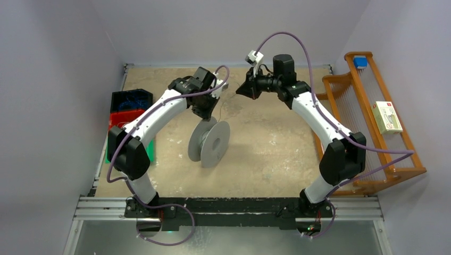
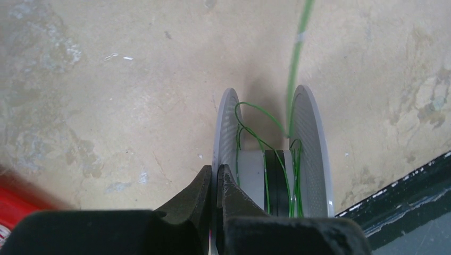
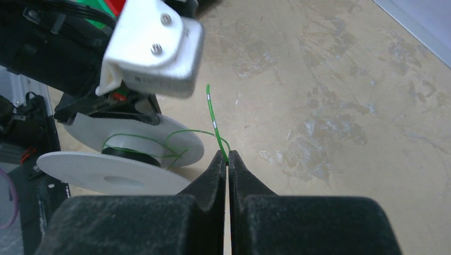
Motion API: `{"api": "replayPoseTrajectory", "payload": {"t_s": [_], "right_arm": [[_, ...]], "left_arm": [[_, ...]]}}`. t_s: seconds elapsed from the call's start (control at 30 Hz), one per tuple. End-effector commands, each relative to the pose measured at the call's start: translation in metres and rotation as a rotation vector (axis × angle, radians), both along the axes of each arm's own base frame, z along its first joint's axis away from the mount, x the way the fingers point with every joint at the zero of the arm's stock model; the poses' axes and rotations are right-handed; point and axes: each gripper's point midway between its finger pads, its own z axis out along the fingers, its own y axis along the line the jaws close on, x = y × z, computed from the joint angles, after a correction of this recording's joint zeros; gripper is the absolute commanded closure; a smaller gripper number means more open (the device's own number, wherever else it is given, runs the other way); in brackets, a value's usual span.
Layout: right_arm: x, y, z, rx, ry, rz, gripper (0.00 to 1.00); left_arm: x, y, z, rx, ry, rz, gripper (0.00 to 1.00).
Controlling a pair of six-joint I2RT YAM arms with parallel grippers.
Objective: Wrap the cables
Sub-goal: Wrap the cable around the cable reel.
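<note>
The left hand (image 2: 215, 175) pinches one flange of the spool (image 2: 308, 149), which stands on edge on the worktop (image 1: 266, 143). The right hand (image 3: 227, 159) is clamped on the green cable (image 3: 214, 118) near its free end.

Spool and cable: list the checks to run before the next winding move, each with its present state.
1. Right gripper shut on the cable: ok.
2. Left gripper shut on a disc rim of the spool: ok.
3. Spool standing on edge on the table: ok.
4. Cable leads into the gap between the discs: ok.
5. Turns lying snug on the core: not ok, loose loops stand off it.
6. Cable taut between right gripper and spool: cannot tell.
</note>
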Motion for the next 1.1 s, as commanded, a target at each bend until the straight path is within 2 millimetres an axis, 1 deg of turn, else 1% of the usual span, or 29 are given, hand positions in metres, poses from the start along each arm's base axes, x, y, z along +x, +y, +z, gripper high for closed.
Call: {"api": "replayPoseTrajectory", "payload": {"t_s": [0.0,0.07,0.13,0.23,0.37,0.5,0.57,0.7,0.83,0.93,0.97,1.07], "right_arm": [[0.006,-0.013,0.025,0.097,0.008,-0.033,1.00],[0.007,-0.013,0.030,0.121,0.007,-0.030,1.00],[0.009,-0.009,0.042,0.142,-0.034,-0.012,1.00],[0.001,0.008,0.051,0.157,-0.058,0.066,1.00],[-0.006,0.031,0.050,0.139,-0.108,0.133,1.00],[-0.012,0.049,0.040,0.136,-0.130,0.193,1.00],[-0.019,0.058,0.035,0.132,-0.140,0.226,1.00],[-0.041,0.072,0.019,0.112,-0.155,0.306,1.00],[-0.066,0.082,-0.004,0.064,-0.167,0.391,1.00],[-0.087,0.089,-0.026,0.017,-0.164,0.453,1.00],[-0.092,0.091,-0.032,0.004,-0.163,0.465,1.00],[-0.100,0.095,-0.049,-0.026,-0.146,0.470,1.00]], "left_arm": [[0.038,0.027,0.018,0.034,-0.116,0.166,1.00],[0.045,0.031,0.017,0.046,-0.123,0.199,1.00],[0.050,0.030,0.014,0.054,-0.123,0.221,1.00],[0.060,0.036,0.004,0.097,-0.127,0.282,1.00],[0.072,0.039,-0.004,0.134,-0.130,0.351,1.00],[0.080,0.035,-0.012,0.135,-0.113,0.373,1.00],[0.083,0.033,-0.016,0.130,-0.098,0.382,1.00],[0.093,0.036,-0.022,0.091,-0.070,0.418,1.00],[0.106,0.047,-0.026,0.033,-0.034,0.466,1.00],[0.113,0.051,-0.024,-0.009,-0.029,0.486,1.00],[0.115,0.050,-0.022,-0.027,-0.028,0.484,1.00],[0.119,0.044,-0.012,-0.072,-0.042,0.482,1.00]]}}
